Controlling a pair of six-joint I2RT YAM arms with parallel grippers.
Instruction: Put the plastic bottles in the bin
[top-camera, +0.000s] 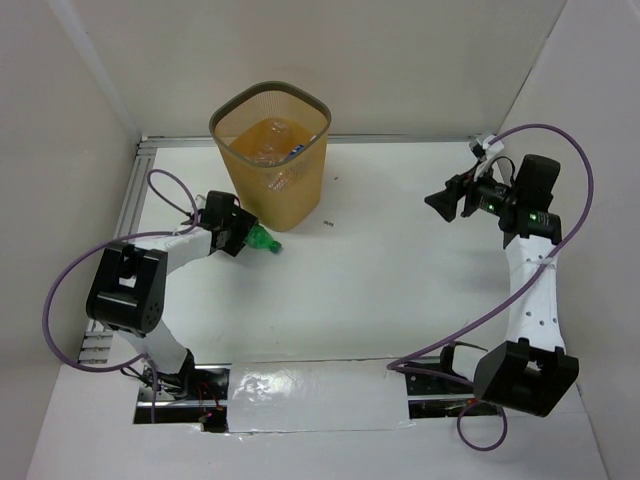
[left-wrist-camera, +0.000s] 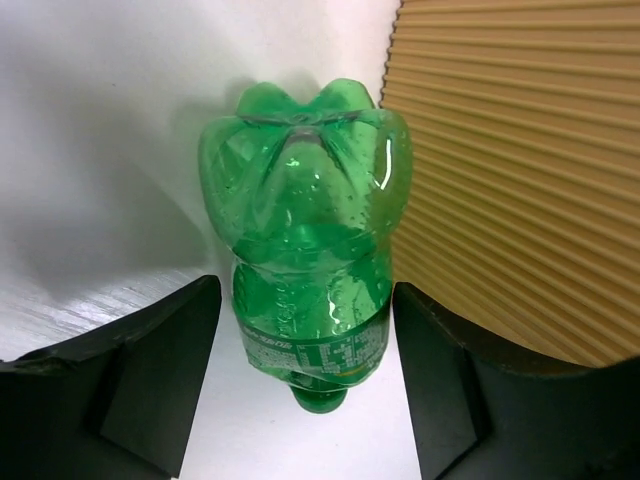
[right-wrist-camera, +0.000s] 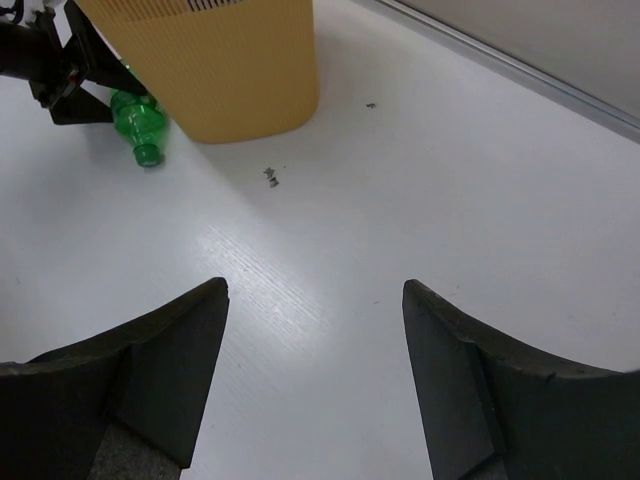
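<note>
When viewed from above: tall translucent orange-yellow bin (top-camera: 282, 195) at the far left of the white counter (top-camera: 390, 290), with a rounded-square rim, mesh-patterned sides and a taper toward the foot. Inside it, clear bottles (top-camera: 272, 145), one with a blue patch. Green bottle (top-camera: 262, 240) on its side on the counter, just beside the bin's near-left foot, cap end pointing right. Left pincer (top-camera: 250, 238) low at that bottle, astride it. Right pincer (top-camera: 440, 203) well apart, over the far right of the counter, pointing left and holding nothing. Tiny dark specks (top-camera: 328, 222) near the bin's right foot.

From the left wrist: green bottle filling the middle, translucent, with its petal-shaped base nearest the lens and the cap end pointing away. Pale printed label around the lower body. Black fingers (left-wrist-camera: 150, 390) parted, one on each side of the label end. Sliver of white counter showing between bottle and the finger at the view's left. Other finger right at the bottle's edge, contact unclear. No firm clamp visible. Ribbed orange bin wall close on the right, touching the bottle or not: unclear.

From the right wrist: both black fingers (right-wrist-camera: 150, 380) spread wide, only bare counter between them. Farther off, the bin's lower wall, the green bottle at its foot and the left pincer around the bottle's far end.
</note>
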